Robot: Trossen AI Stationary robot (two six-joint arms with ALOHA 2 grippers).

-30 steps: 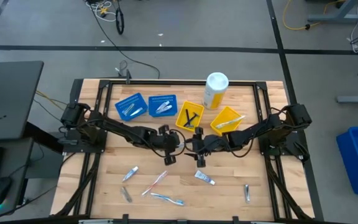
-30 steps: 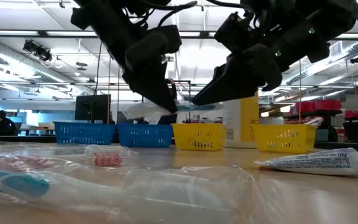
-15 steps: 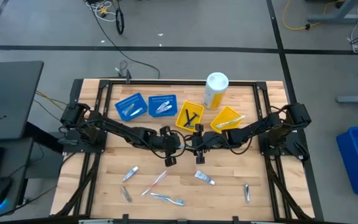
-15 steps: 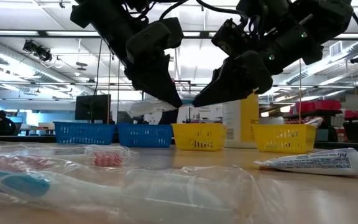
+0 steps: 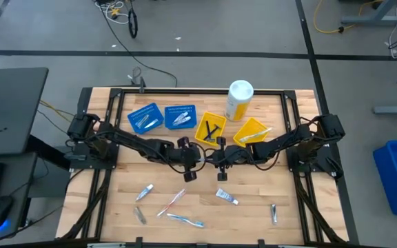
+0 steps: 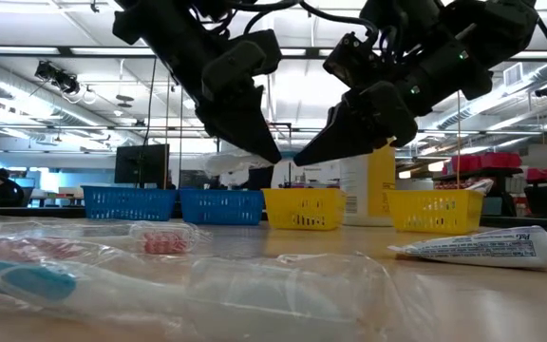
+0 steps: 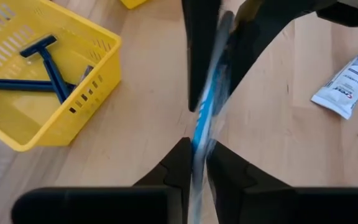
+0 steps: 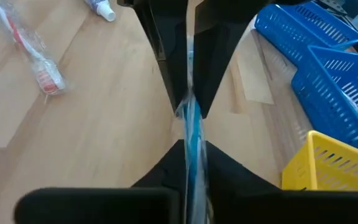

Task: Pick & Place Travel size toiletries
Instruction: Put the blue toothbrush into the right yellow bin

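Observation:
A blue toothbrush [image 7: 205, 118] in a clear wrapper hangs above the table's middle, between my two grippers. My left gripper [image 5: 198, 158] comes from the left and my right gripper [image 5: 214, 158] from the right, tip to tip, each shut on it. In the low view they meet at the toothbrush [image 6: 288, 160], with the wrapper's pale end [image 6: 224, 163] behind the left fingers. Other toiletries lie on the near half of the table: a white tube [image 5: 227, 197], a pink toothbrush [image 5: 172, 202] and a pale blue toothbrush [image 5: 185, 220]. My left gripper [image 7: 197, 152] pinches the wrapped toothbrush's shaft [image 7: 199, 140] between its two fingers, slanting down from the table's left, along the brush. The toothbrush is clear of the table. My right gripper [image 8: 191, 149] pinches the toothbrush's other stretch [image 8: 191, 127] between its two fingers, slanting down from the table's right, along the brush. Its fingertips stand right against the left gripper's, and the brush stays lifted clear.
Along the far side stand two blue trays [image 5: 145, 118] [image 5: 180, 116], a yellow tray [image 5: 202, 134] with dark razors, a second yellow tray [image 5: 251, 133] and a tall yellow bottle [image 5: 239, 98]. Small tubes [image 5: 144, 192] [image 5: 273, 213] lie near the front edge.
My right gripper has shut on the toothbrush that the left gripper holds up, after edging a little toward the left gripper. The toothbrush has stayed above the table's middle.

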